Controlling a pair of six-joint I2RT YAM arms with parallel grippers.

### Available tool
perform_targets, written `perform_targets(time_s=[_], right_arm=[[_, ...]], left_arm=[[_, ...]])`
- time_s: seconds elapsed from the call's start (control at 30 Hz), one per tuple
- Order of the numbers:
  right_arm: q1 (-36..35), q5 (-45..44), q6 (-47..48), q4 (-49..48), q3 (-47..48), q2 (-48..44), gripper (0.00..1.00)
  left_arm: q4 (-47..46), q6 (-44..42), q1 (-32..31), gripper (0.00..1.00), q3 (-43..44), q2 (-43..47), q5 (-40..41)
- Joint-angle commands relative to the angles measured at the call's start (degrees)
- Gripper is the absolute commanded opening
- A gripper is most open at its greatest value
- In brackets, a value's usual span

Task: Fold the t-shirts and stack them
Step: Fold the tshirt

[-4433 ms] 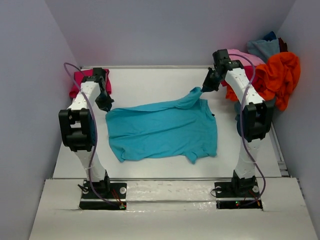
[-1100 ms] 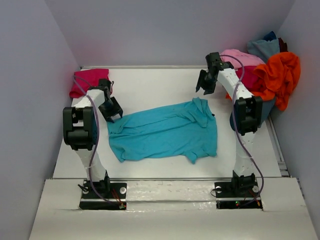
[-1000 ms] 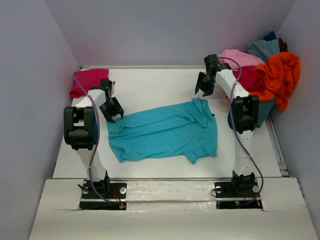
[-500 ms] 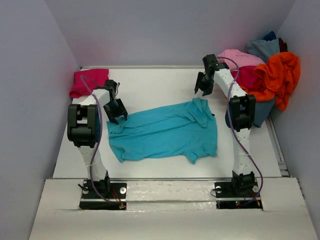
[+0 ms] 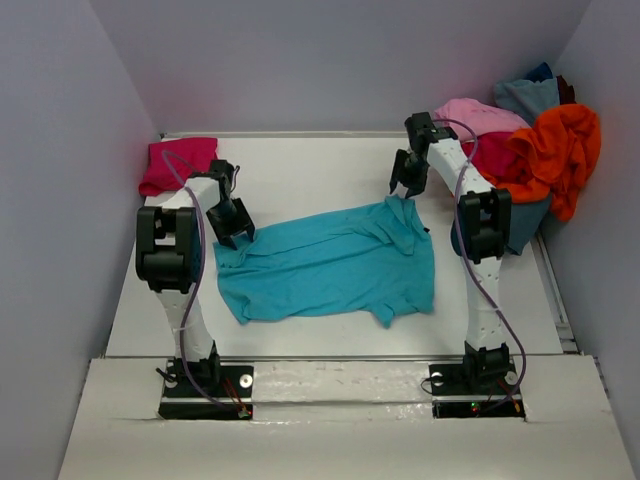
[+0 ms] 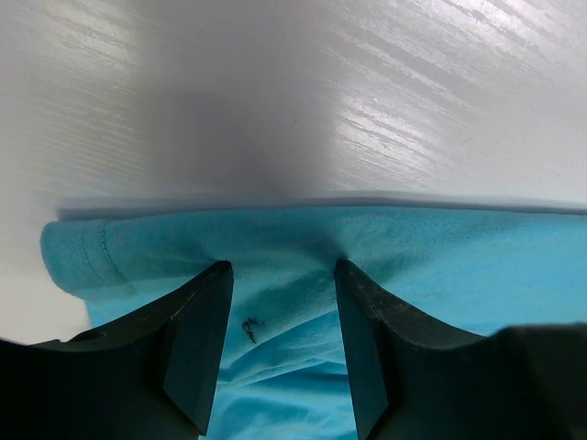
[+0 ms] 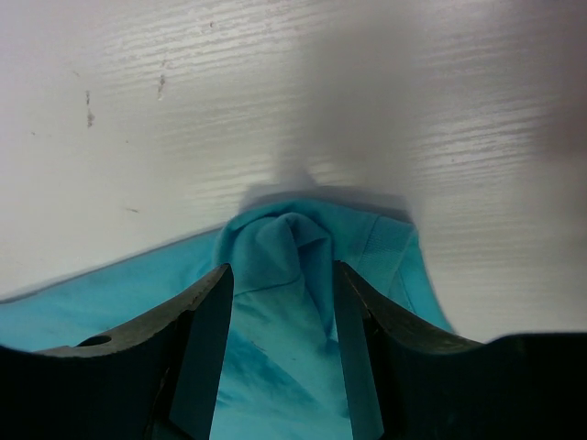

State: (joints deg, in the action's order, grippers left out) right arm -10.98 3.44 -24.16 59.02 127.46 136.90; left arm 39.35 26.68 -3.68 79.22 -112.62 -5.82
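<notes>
Our left arm (image 5: 185,315) and right arm (image 5: 483,300) are white tubes with black joint blocks, each trailed by a purple cable (image 5: 506,335). Black base plates (image 5: 205,392) sit at six o'clock; fingers (image 6: 197,339) are black wedges.

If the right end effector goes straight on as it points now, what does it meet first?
The right end effector would probably meet the bunched corner of the turquoise t-shirt, between its open fingers.
</notes>
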Motion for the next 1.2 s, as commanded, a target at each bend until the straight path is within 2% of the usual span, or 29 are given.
perform_targets(time_s=[0.0,0.33,0.57,1.0,1.17], right_arm=[[-0.53,1.73,1.05,0.57,-2.65,-6.12,0.54],[-0.53,3.32,2.37,0.57,-2.4,-6.82,0.53],[-2.2,4.03,3.25,4.78,8.15,-0.93,0.53],[-3.43,2.19,2.98,3.46,7.01,1.97,0.51],[-3.43,0.25,2.98,3.64,6.31,2.06,0.47]], left_arm=[[1.34,0.22,-0.01,0.6,2.34,-1.64,0.2],[2.39,0.66,0.52,0.6,5.59,-3.48,0.99],[2.39,0.83,0.52,0.6,6.12,-3.84,0.73],[2.66,0.04,1.05,0.6,6.21,-4.01,1.08],[2.66,-0.05,1.05,0.59,6.3,-4.1,1.08]])
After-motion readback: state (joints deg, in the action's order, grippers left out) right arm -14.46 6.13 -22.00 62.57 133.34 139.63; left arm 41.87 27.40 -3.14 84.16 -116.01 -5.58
